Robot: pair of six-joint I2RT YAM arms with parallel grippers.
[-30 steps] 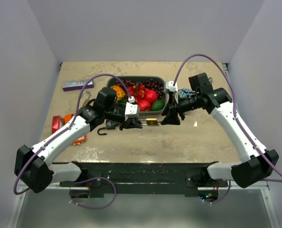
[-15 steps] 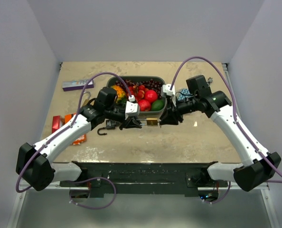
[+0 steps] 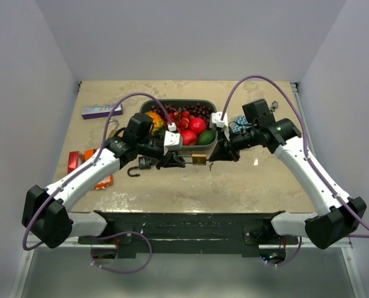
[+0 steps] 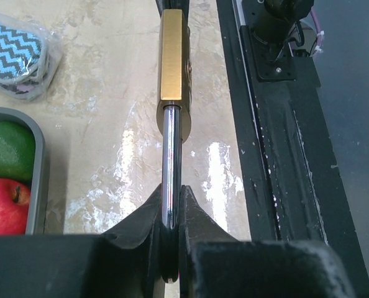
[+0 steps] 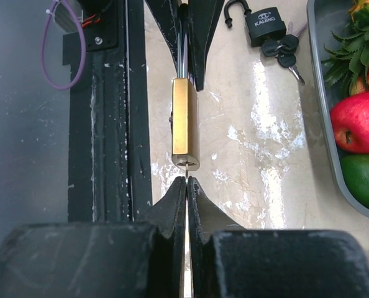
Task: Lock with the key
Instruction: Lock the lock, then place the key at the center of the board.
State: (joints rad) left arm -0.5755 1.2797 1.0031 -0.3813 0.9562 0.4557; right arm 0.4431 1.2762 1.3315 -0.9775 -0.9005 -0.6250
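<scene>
A brass padlock (image 3: 199, 159) hangs level above the table between my two grippers. My left gripper (image 3: 182, 162) is shut on its steel shackle (image 4: 171, 155), and the brass body (image 4: 173, 56) points away from the left gripper (image 4: 171, 192). In the right wrist view the padlock (image 5: 185, 124) shows its keyhole end. My right gripper (image 5: 187, 180) is shut on the thin key (image 5: 186, 173), whose blade sits in the keyhole. From above, the right gripper (image 3: 210, 158) meets the padlock's right end.
A grey tray (image 3: 179, 103) of fruit sits just behind the grippers. A black padlock with keys (image 5: 268, 28) lies on the table left of the brass one. A blue zigzag pouch (image 4: 17, 53), a purple box (image 3: 100, 110) and orange packets (image 3: 79, 161) lie around.
My right gripper shut on the key. The left gripper kept its hold on the shackle and barely moved.
</scene>
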